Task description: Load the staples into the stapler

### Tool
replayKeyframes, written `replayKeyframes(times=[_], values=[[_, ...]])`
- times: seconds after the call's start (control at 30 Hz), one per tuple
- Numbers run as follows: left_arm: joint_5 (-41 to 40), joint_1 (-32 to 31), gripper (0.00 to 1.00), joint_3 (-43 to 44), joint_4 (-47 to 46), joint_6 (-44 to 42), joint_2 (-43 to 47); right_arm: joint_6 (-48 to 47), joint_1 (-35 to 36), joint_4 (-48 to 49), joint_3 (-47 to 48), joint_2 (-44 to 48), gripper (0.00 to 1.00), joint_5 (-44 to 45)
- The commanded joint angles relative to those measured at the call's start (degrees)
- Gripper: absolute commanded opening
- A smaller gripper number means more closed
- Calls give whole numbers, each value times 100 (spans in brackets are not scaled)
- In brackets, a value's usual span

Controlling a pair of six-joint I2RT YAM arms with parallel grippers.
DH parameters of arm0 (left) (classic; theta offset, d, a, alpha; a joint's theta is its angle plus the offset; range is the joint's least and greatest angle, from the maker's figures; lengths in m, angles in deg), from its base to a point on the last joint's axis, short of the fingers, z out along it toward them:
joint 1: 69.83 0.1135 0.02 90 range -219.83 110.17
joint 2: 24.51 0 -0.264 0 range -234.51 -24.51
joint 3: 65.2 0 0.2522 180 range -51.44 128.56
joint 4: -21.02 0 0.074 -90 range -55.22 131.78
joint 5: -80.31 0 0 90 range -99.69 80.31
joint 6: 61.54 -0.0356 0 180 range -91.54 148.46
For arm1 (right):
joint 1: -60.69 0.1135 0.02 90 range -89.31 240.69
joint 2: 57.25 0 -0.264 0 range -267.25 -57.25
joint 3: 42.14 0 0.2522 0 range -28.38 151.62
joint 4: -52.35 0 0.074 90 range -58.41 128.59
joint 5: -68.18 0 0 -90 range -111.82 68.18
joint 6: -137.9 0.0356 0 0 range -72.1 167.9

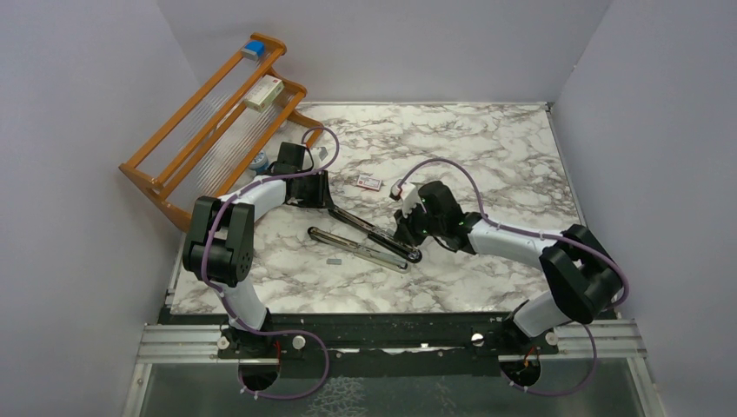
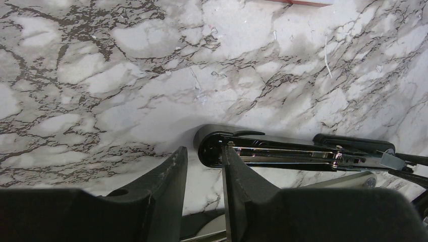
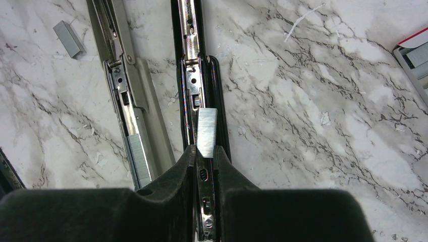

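The black stapler (image 1: 375,234) lies open on the marble, its silver rail (image 3: 191,60) facing up. My right gripper (image 3: 204,151) is shut on a short silver strip of staples (image 3: 206,130), held right over the rail's near end. Another loose strip of staples (image 3: 69,38) lies on the table to the left. The red-and-white packet (image 1: 369,182) sits behind the stapler. My left gripper (image 2: 204,151) is at the stapler's other end (image 2: 209,143). Its jaws are apart with the stapler's rounded end between the tips, and its right finger (image 2: 237,176) overlaps the stapler.
A light grey stapler-like tool (image 3: 126,101) lies beside the black one with a row of staples in its rail. An orange wooden rack (image 1: 187,143) stands at the back left, holding a white-and-pale-green box (image 1: 263,93). Grey walls enclose the table.
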Motion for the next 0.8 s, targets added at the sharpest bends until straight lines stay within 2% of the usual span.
replayKeyframes(times=[0.0, 0.77], values=[[-359, 15, 33, 15, 191, -168, -188, -100, 45, -221, 193, -111, 13, -197], [-356, 14, 33, 12, 192, -163, -178, -225, 46, -301, 176, 106, 12, -318]])
